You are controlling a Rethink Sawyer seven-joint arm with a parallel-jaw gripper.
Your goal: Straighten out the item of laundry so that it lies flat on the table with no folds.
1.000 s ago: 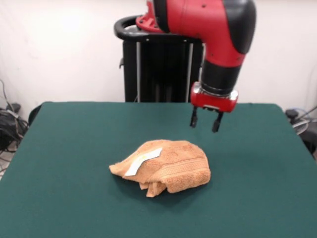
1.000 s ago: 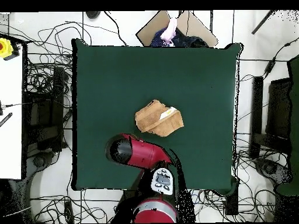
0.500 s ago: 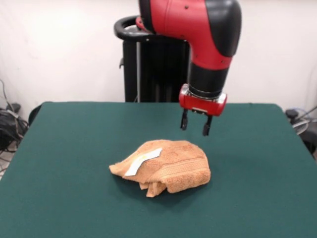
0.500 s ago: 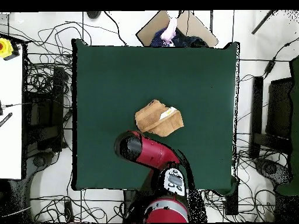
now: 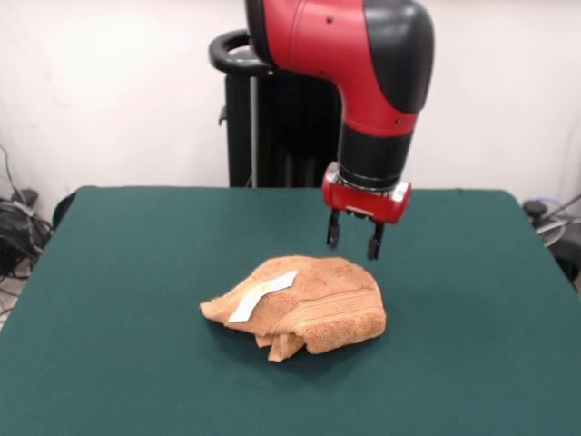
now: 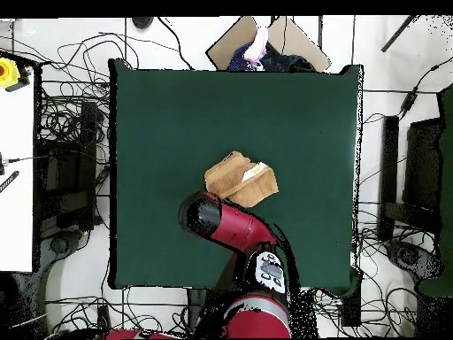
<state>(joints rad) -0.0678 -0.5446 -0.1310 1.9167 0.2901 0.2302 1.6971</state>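
The orange-tan towel (image 5: 300,304) lies bunched and folded in a lump near the middle of the dark green table (image 5: 118,272), with its white tag (image 5: 263,294) showing on top. It also shows in the overhead view (image 6: 241,179). My gripper (image 5: 352,240) hangs open and empty just above and behind the towel's right part, not touching it. In the overhead view the red arm (image 6: 221,226) covers the gripper, right beside the towel's lower left edge.
The black pedestal (image 5: 286,118) stands at the table's far side. Cables and equipment (image 6: 66,168) lie on the floor around the table. Pieces of cloth (image 6: 258,42) and a cardboard box show at the table's far edge in the overhead view.
My gripper has moved left and down in the front view, closer to the towel. The towel has not moved.
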